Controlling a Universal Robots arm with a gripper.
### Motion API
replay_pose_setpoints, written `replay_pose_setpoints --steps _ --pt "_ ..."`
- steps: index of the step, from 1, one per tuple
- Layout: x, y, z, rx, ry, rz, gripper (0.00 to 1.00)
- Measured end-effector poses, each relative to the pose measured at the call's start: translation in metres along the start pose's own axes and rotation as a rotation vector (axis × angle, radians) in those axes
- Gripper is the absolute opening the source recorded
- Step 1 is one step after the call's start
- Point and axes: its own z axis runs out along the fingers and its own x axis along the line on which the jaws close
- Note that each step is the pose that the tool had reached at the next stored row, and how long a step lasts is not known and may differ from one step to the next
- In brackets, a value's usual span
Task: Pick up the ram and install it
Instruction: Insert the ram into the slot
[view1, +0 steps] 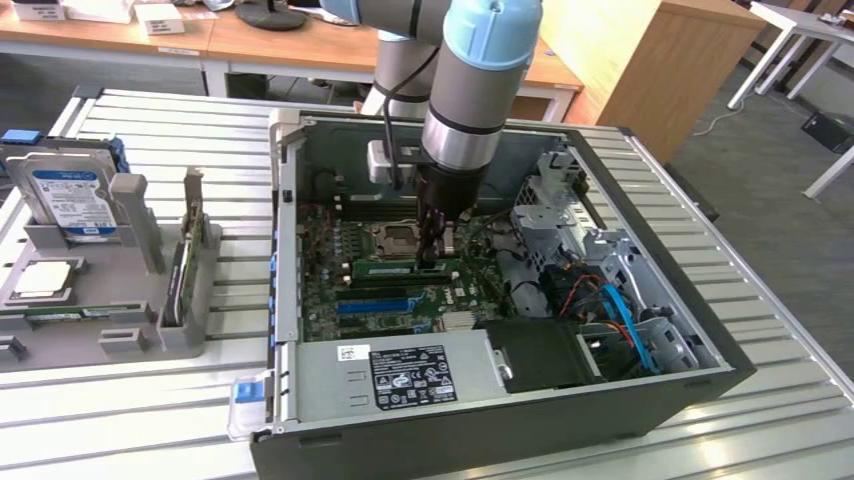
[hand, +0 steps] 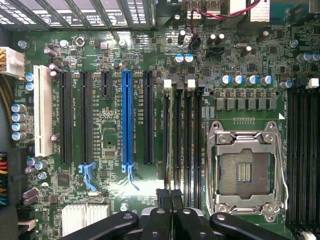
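The ram (view1: 391, 268) is a narrow green stick with a white label, lying along the memory slots inside the open PC case (view1: 287, 250). My gripper (view1: 433, 262) reaches straight down onto its end nearest the exterior view's right. In the wrist view the ram (hand: 172, 130) shows edge-on as a thin strip running along one of the black memory slots (hand: 192, 135). The black fingertips (hand: 164, 196) press together on the strip's near end, so the gripper (hand: 172, 196) is shut on the ram. I cannot tell whether the stick is fully seated.
The empty CPU socket (hand: 247, 170) lies beside the slots, and the long blue slot connector (hand: 127, 120) lies on the other side. A power supply (view1: 400, 372), drive cage (view1: 561, 210) and cables crowd the case. A grey fixture (view1: 120, 335) with a hard drive (view1: 74, 200) stands at the exterior view's left.
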Motion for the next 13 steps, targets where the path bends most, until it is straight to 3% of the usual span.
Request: replay_pose_setpoints --steps 13 --pt "-0.0003 0.0 0.0006 -0.0001 0.0003 0.0 0.12"
